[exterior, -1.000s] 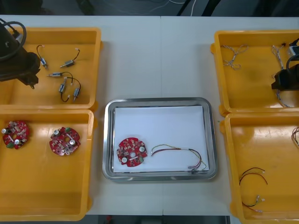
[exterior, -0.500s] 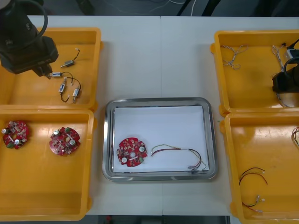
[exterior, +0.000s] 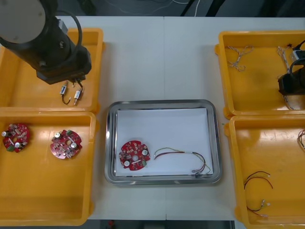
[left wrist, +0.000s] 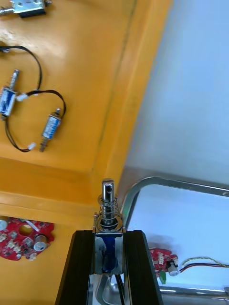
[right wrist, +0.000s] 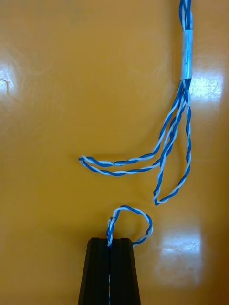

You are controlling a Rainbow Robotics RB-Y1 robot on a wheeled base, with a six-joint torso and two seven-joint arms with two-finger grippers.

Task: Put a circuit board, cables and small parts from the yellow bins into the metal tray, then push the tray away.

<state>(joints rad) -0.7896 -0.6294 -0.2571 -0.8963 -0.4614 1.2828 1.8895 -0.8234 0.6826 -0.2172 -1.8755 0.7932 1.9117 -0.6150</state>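
At far left, over the far-left yellow bin [exterior: 14,95]: left arm [exterior: 52,43], left jaws clamped on 1 small metal part [left wrist: 109,205], spring end up. Held high, probably to clear the bin wall on the way to the metal tray [exterior: 108,143]. On that bin's floor, several more small metal parts [exterior: 70,93] with black leads. In the near-left bin [exterior: 43,200], 2 spare circuit boards [exterior: 15,137].

At centre, on the light surface [exterior: 162,57], the tray, already loaded with 1 circuit board [exterior: 134,155] and, just right of it, 1 red and yellow cable [exterior: 183,159]. Both near its near edge, with the far half free for more.

At far right, over the far-right bin [exterior: 252,95]: right arm [exterior: 290,83], right jaws closed together on a loop of twisted blue and white cable [right wrist: 126,208], seemingly ready for a lift.

From the wrist views: both grips, plainly. From the front view: bins, tray and load in 1 sweep.
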